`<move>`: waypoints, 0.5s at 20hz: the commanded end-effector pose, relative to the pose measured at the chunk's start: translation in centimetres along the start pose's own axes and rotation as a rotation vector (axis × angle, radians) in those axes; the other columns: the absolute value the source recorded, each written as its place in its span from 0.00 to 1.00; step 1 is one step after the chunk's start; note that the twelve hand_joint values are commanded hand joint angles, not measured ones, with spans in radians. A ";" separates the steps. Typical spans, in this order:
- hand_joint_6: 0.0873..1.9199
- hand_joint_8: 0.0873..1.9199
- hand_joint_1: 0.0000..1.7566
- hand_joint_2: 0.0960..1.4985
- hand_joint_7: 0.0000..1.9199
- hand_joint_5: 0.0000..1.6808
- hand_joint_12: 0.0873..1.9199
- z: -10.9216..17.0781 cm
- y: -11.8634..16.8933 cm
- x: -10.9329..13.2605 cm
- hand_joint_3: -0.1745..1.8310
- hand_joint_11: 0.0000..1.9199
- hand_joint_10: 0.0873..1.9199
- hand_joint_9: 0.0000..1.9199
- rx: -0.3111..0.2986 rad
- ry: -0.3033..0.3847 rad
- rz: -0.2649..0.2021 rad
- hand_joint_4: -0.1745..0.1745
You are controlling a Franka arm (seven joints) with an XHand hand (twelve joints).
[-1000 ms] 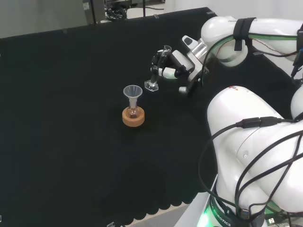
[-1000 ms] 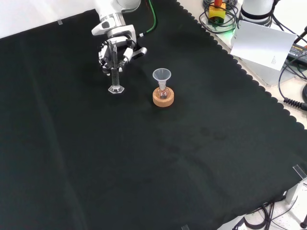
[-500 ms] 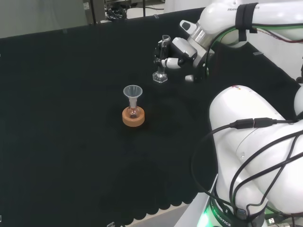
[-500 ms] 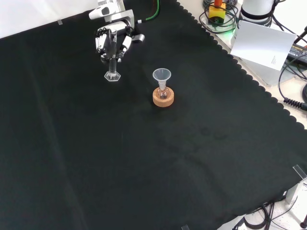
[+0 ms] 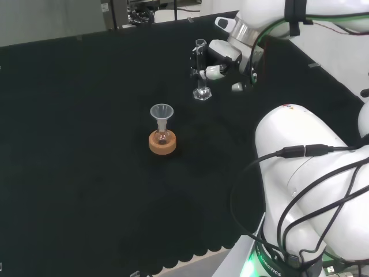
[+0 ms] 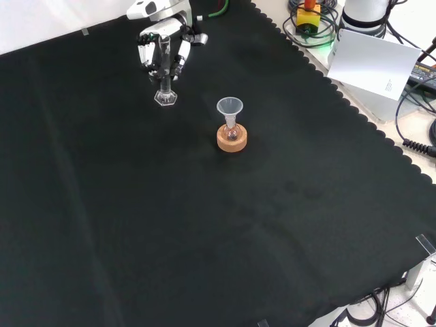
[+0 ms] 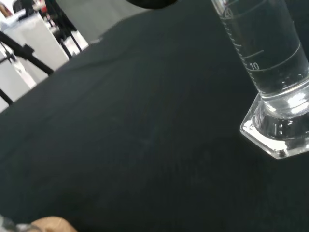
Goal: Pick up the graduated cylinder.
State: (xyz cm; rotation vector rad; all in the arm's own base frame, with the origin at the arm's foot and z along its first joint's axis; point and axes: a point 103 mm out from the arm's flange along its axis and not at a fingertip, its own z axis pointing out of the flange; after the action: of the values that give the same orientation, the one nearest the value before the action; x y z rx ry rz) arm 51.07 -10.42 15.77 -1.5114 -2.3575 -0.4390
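The graduated cylinder (image 5: 200, 70) is a slim clear tube on a hexagonal foot, held upright above the black cloth. My hand (image 5: 218, 60) is shut on its upper part, fingers curled round the tube. In the front view the hand (image 6: 165, 46) grips the cylinder (image 6: 164, 82) near the top edge, its foot hanging clear of the cloth. Up close in the wrist view, the cylinder (image 7: 270, 82) shows its printed scale and clear foot.
A small flask with a clear funnel (image 5: 162, 118) in its neck stands on a cork ring (image 5: 162, 143), nearer and left of the cylinder in the head view. In the front view that flask (image 6: 231, 125) stands right of and below the hand. The arm's white links (image 5: 305, 173) rise at the right.
The hand has carried the cylinder up off the cloth and to the right in the head view, toward the top of the front view. The flask and funnel have stayed put.
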 end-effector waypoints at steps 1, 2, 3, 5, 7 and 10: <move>0.52 0.19 0.64 0.74 0.60 0.58 0.36 -3.0 -1.1 1.8 0.08 0.69 0.00 0.75 0.134 -0.090 0.023 0.12; 0.52 0.19 0.64 0.74 0.60 0.58 0.36 -3.4 -1.4 2.1 0.08 0.69 0.00 0.75 0.155 -0.095 0.030 0.12; 0.51 0.19 0.64 0.74 0.61 0.58 0.36 -3.6 -1.7 2.3 0.08 0.69 0.00 0.75 0.179 -0.104 0.038 0.12; 0.51 0.18 0.64 0.74 0.61 0.58 0.35 -4.1 -2.5 2.8 0.08 0.69 0.00 0.75 0.226 -0.124 0.052 0.12; 0.51 0.17 0.64 0.74 0.62 0.58 0.35 -4.5 -3.4 3.2 0.08 0.70 0.00 0.75 0.266 -0.144 0.062 0.12; 0.51 0.17 0.64 0.74 0.62 0.58 0.35 -4.6 -4.6 3.6 0.08 0.70 0.00 0.75 0.315 -0.170 0.071 0.12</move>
State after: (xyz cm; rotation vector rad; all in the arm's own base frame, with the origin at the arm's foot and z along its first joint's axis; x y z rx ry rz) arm 47.89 -10.90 20.00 -1.5112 -2.3663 -0.0670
